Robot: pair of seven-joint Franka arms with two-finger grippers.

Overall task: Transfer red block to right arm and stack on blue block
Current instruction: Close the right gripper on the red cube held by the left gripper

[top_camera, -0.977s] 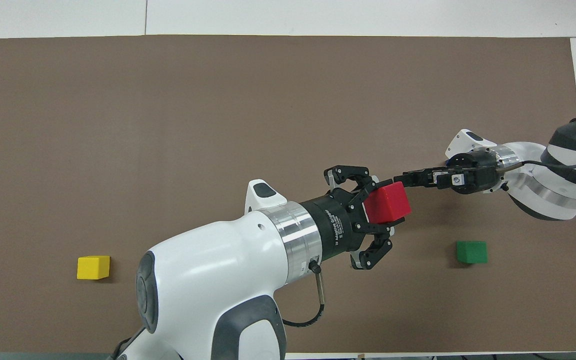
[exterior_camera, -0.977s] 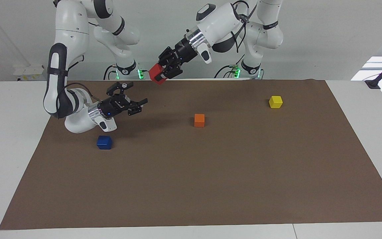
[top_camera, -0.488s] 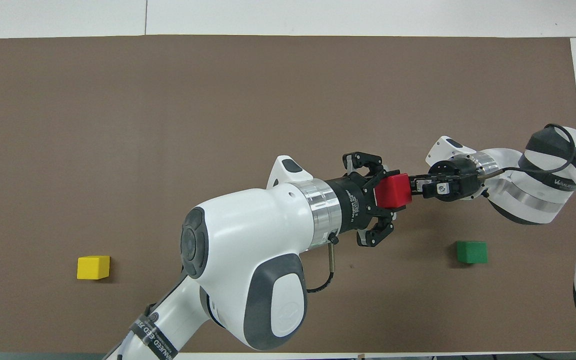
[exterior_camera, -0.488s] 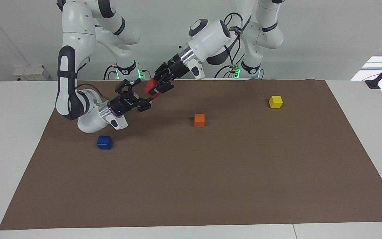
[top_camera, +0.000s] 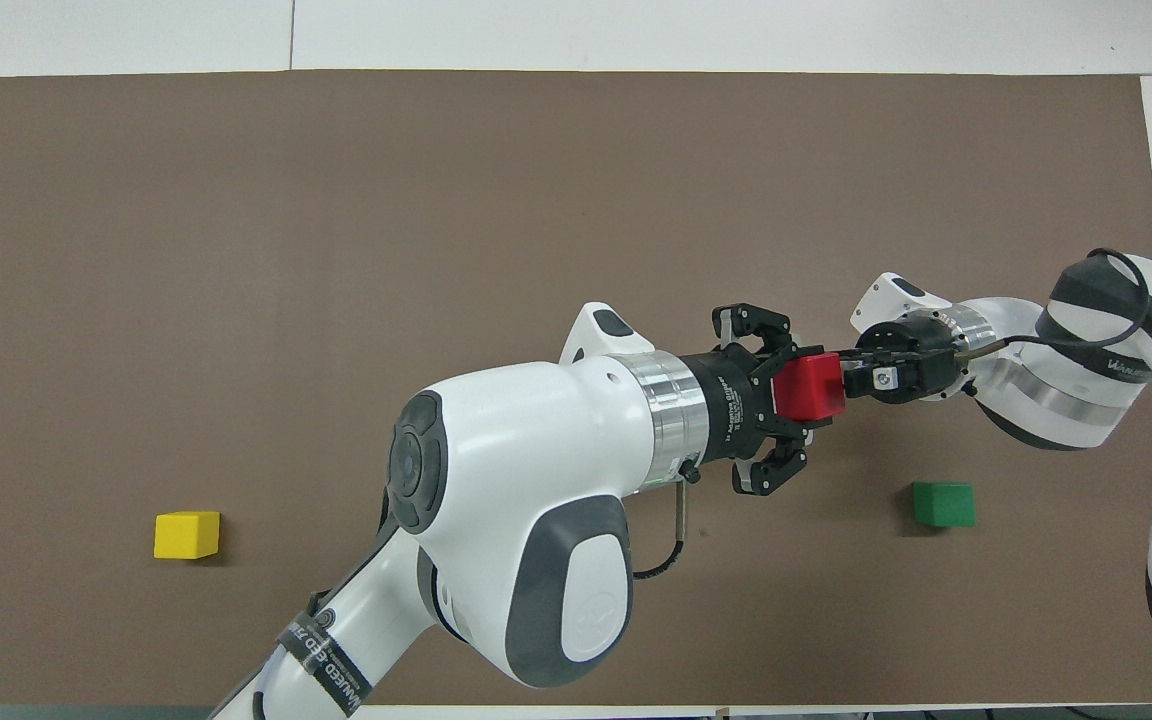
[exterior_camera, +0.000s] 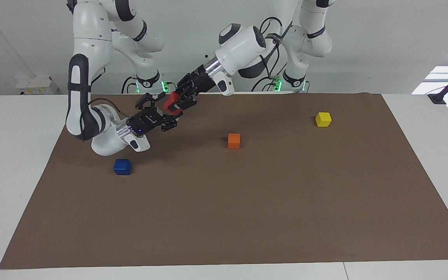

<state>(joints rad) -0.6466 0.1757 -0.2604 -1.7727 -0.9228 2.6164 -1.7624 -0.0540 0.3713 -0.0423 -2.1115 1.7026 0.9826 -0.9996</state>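
Note:
My left gripper [exterior_camera: 176, 102] is shut on the red block [exterior_camera: 169, 103] and holds it in the air over the brown mat, toward the right arm's end. It also shows in the overhead view [top_camera: 794, 392], with the red block [top_camera: 810, 386] in it. My right gripper [exterior_camera: 163, 115], with the blue light at its base, is open and its fingertips reach the red block. I cannot tell whether they touch it. It shows edge-on in the overhead view [top_camera: 842, 370]. The blue block [exterior_camera: 122, 166] lies on the mat, farther from the robots than the right arm's wrist. It is hidden in the overhead view.
An orange block [exterior_camera: 233, 140] lies mid-mat. A yellow block [exterior_camera: 323, 119] [top_camera: 187, 534] lies toward the left arm's end. A green block [top_camera: 943, 503] lies near the robots at the right arm's end. The brown mat [exterior_camera: 247, 217] covers the table.
My left gripper has carried the red block down and toward the right arm. My right gripper has moved toward it, so the block now sits at its open fingertips.

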